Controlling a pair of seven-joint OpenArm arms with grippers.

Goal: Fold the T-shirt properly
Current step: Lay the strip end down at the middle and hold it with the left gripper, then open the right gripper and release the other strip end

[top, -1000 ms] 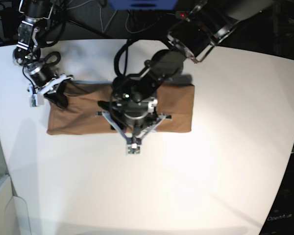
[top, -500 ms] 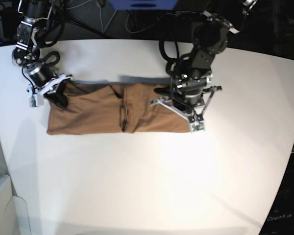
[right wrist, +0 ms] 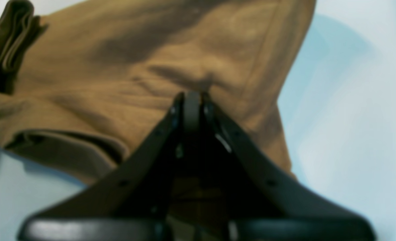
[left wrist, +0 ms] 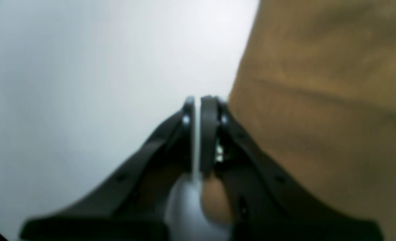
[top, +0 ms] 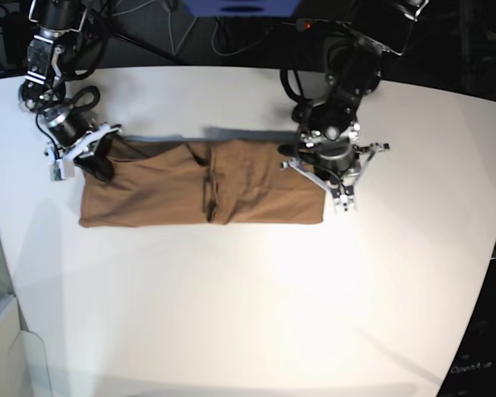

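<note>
- The tan T-shirt (top: 202,184) is laid long-axis between both grippers
- Its end edge is found just beside the left gripper (left wrist: 197,100), pressed together, empty
- The right gripper (right wrist: 192,100) is pinched on its far corner

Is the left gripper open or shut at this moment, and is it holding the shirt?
Shut and empty. The left gripper has its fingertips together over bare table, just beside the T-shirt edge.

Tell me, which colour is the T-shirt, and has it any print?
The T-shirt is plain tan, light brown, with no print; the base view shows it best.
</note>
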